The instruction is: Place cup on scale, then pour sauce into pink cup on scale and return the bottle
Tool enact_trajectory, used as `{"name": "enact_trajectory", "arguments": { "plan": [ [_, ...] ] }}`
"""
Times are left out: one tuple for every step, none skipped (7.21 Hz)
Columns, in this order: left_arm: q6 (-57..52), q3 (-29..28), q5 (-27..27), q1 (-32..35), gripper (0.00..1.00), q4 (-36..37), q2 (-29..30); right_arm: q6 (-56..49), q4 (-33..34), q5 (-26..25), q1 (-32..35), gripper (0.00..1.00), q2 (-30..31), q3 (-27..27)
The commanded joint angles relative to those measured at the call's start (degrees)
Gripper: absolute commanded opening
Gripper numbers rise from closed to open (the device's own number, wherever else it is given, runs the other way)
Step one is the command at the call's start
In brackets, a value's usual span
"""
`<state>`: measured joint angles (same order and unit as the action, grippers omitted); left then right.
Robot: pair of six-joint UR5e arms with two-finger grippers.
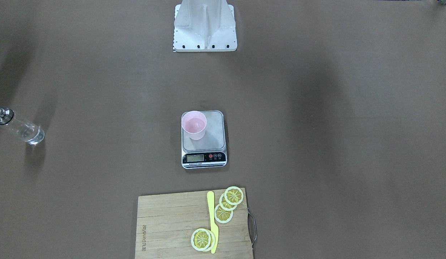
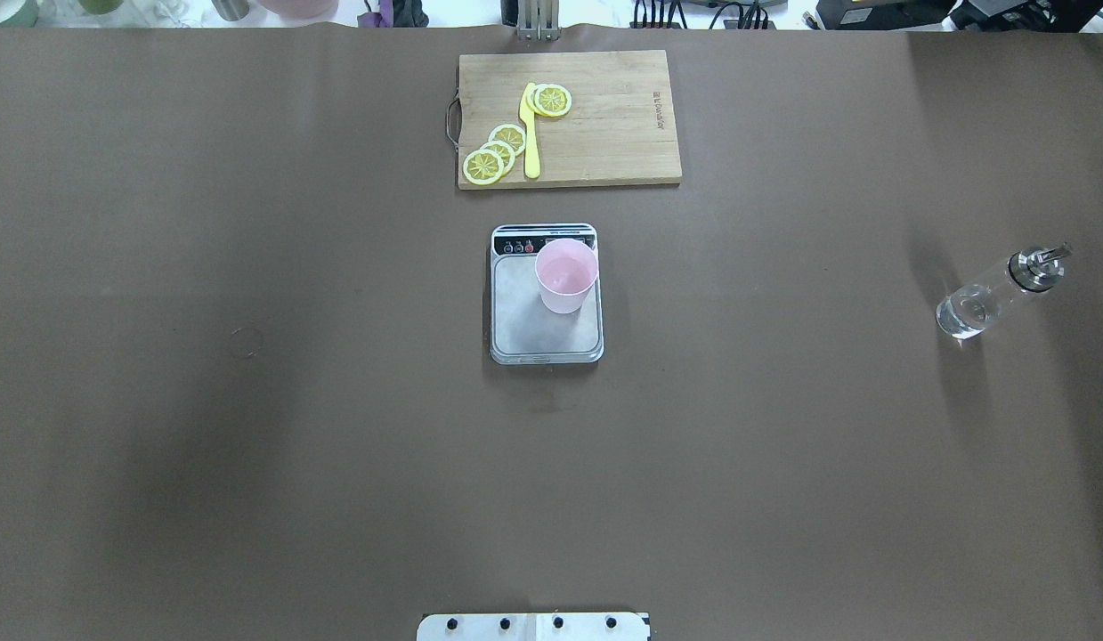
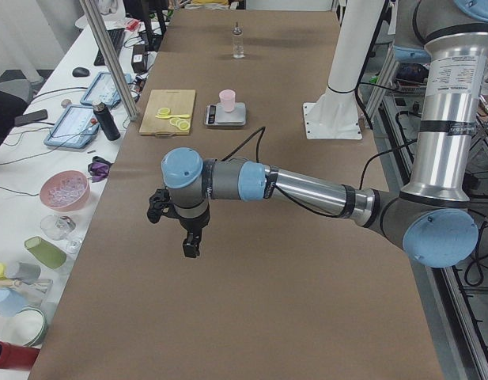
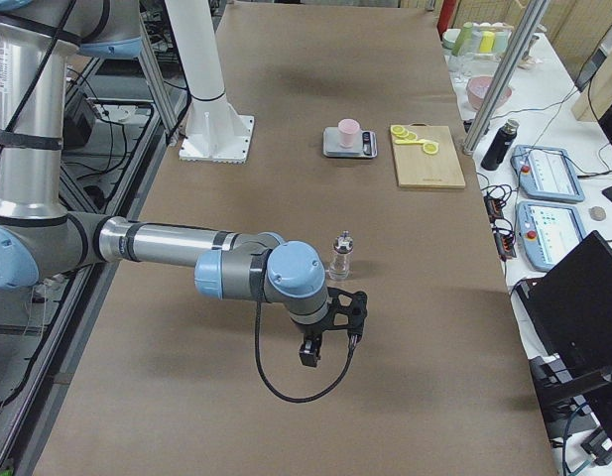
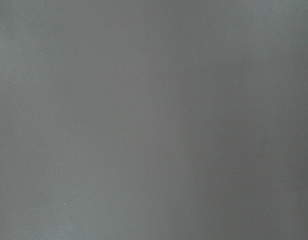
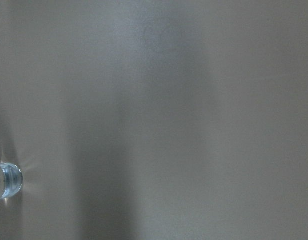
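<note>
The pink cup [image 2: 566,274] stands upright on the scale [image 2: 546,332] at the table's middle, toward the platform's far right corner as seen overhead; both also show in the front view, the cup [image 1: 194,125] on the scale [image 1: 204,144]. The clear glass bottle [image 2: 996,292] with its metal spout stands upright on the table at the right side, apart from both; its base shows in the right wrist view [image 6: 5,181]. The left gripper [image 3: 184,241] and the right gripper [image 4: 325,342] show only in the side views, above bare table, and I cannot tell whether they are open or shut.
A wooden cutting board [image 2: 622,125] with lemon slices [image 2: 496,152] and a yellow knife [image 2: 531,132] lies beyond the scale. The robot's white base [image 1: 205,27] is at the near edge. Operator desks with cups and tablets line the far side.
</note>
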<state>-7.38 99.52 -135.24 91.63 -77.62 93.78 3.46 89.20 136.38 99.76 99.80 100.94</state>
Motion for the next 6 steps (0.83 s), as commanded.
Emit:
{"name": "enact_trajectory", "arguments": {
  "plan": [
    [0.0,0.0,0.0,0.0,0.99,0.0,-0.2,0.1,3.2,-0.2,-0.9,1.0,-0.2,2.0],
    [0.0,0.0,0.1,0.0,0.99,0.0,-0.2,0.1,3.3,-0.1,-1.0,1.0,-0.2,2.1],
    [0.0,0.0,0.0,0.0,0.99,0.0,-0.2,0.1,3.3,-0.1,-1.2,1.0,0.0,2.1],
    [0.0,0.0,0.0,0.0,0.99,0.0,-0.2,0.1,3.4,-0.1,-1.2,1.0,0.1,2.4],
    [0.0,-0.1,0.0,0.0,0.99,0.0,-0.2,0.1,3.4,-0.1,-1.5,1.0,0.3,2.6],
    [0.0,-0.1,0.1,0.0,0.99,0.0,-0.3,0.1,3.7,-0.1,-1.9,1.0,0.4,2.8]
  ]
}}
